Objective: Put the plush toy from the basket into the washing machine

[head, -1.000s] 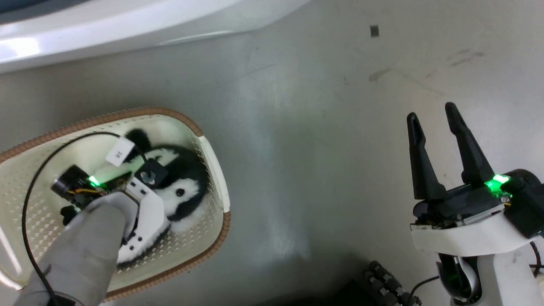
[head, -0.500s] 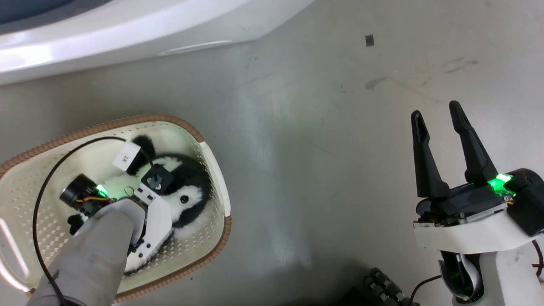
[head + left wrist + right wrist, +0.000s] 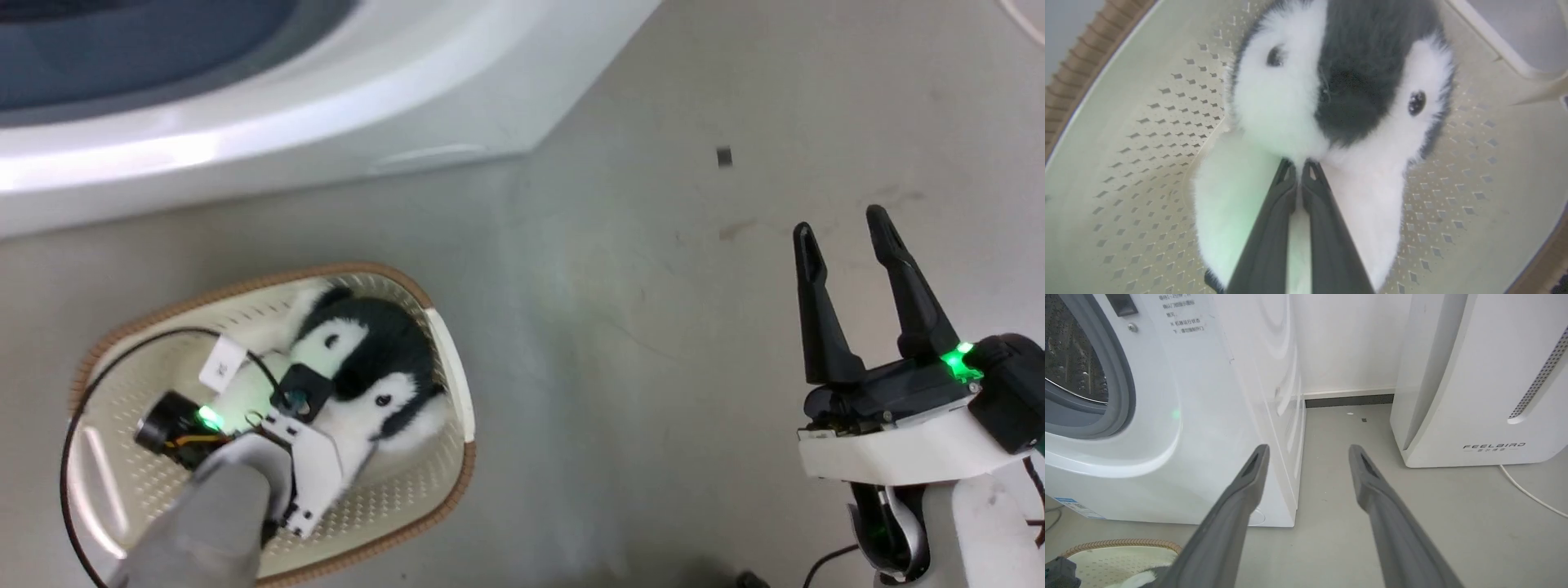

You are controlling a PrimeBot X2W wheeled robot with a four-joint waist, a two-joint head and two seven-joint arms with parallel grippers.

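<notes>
Pinching the black-and-white plush [image 3: 1331,81] by the white fur just below its face, with the left gripper [image 3: 1299,165] and its fingers pressed almost together, tips sunk in the pile. Holding it inside the cream perforated basket [image 3: 1147,143], face turned up toward the wrist camera, both shiny eyes in sight, head close to the end wall with the slot handle. Cannot tell whether raised off the basket bottom or resting on it.

From the head camera: looking down into that brown-rimmed basket on the grey floor [image 3: 620,367], just in front of the white washing machine [image 3: 367,106], near it but apart.

Hovering well off to the right over bare floor with the right gripper [image 3: 841,224], fingers spread wide and gripping nothing. Along those fingers: facing the washing machine's front corner, with grey gasket and perforated steel drum at the left, the white FEELBIRD appliance [image 3: 1474,396] at the right, and a white cable [image 3: 1531,494] on the floor beside it.
</notes>
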